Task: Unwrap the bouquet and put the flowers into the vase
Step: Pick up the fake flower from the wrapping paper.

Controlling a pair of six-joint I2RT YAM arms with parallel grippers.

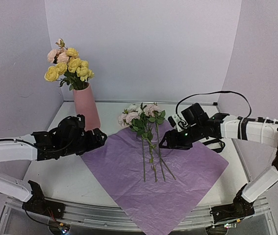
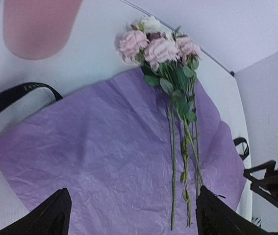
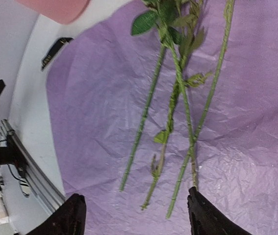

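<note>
The loose flowers [image 1: 147, 132] lie flat just ahead of the right pincer [image 1: 165, 139]. Their pink and cream blooms point away toward the back wall, and the bare stems point toward the near edge. In the right wrist view the stem ends lie between and under its two fingers [image 3: 75, 218]. The fingers stand apart and hold nothing. I judge that the pincer is placed across the thin stems in this way so that it can close on one or several of them at the lower part, where no leaves disturb the grip.

Under the stems the paper sheet [image 1: 192, 171] is spread out wide, so the unwrapping seems to be finished. It reaches from below the right pincer to below the left pincer [image 1: 98, 137]. The black ribbon [image 2: 11, 98] lies off the bunch on the table [image 1: 55, 181], to the left of the left pincer in its own view.

The vase [image 1: 86, 105] stands upright just behind the left pincer and carries some yellow and pink blooms [image 1: 70, 66]. The left pincer is released and empty, and it hangs at the left corner of the paper. Probably it is kept there out of the way, near enough to steady the vase when stems arrive.
</note>
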